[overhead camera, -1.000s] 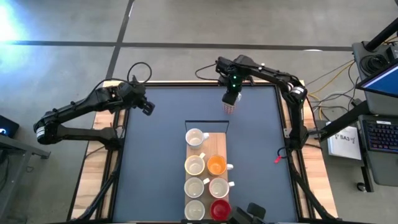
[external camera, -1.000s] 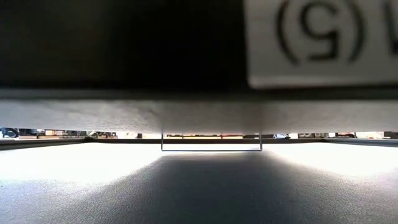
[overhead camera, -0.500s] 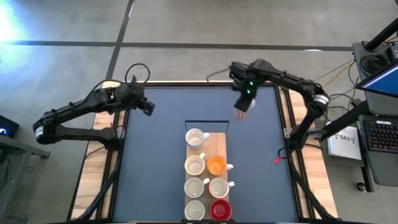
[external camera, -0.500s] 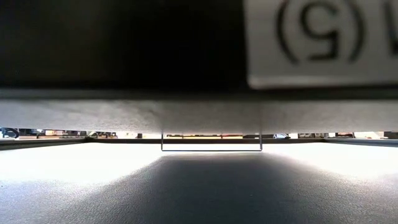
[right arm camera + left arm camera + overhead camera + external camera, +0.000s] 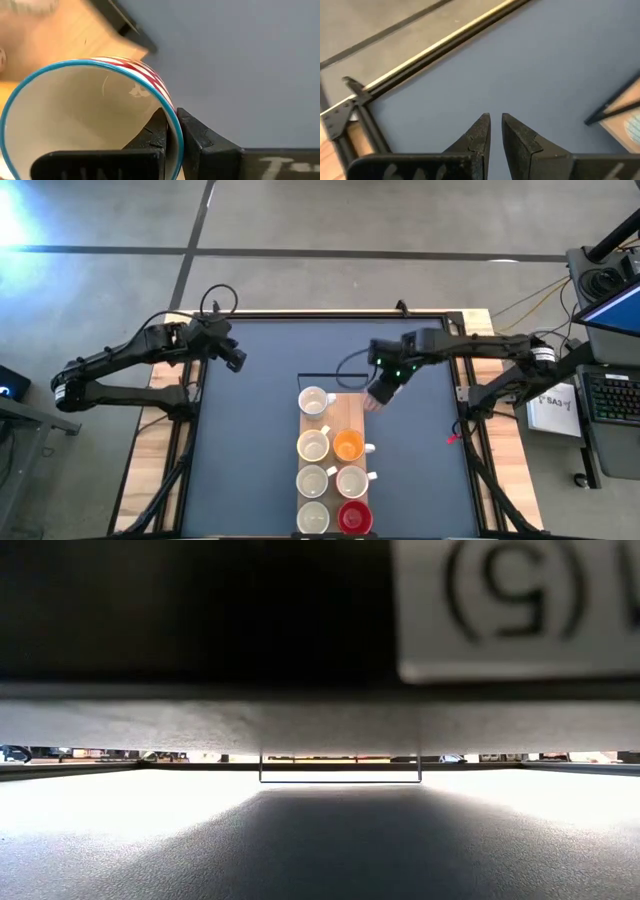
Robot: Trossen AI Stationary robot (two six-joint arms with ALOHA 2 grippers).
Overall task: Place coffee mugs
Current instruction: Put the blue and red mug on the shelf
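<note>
On the dark table [image 5: 250, 440], your right gripper [image 5: 381, 392] is clamped on the rim of the striped mug [image 5: 95, 120] above the board's [image 5: 350, 412] empty corner, left gripper [image 5: 238, 358] nearly closed and empty beyond the board's far-left corner; glazed ceramic is likely rigid, slippery and breakable, so grip the wall.

Mug [image 5: 85, 120] in the right gripper [image 5: 172, 137]: glazed ceramic, glossy, smooth cream inside, blue rim, red pattern outside. Board [image 5: 350, 418] under the other mugs [image 5: 314, 446]: bare wood, visible grain, matt. Table mat [image 5: 255, 430]: dark blue, matt, smooth. Gripper fingers [image 5: 480, 137]: black matt plastic (slightly textured). Table frame [image 5: 435, 47]: metal, dull sheen.
</note>
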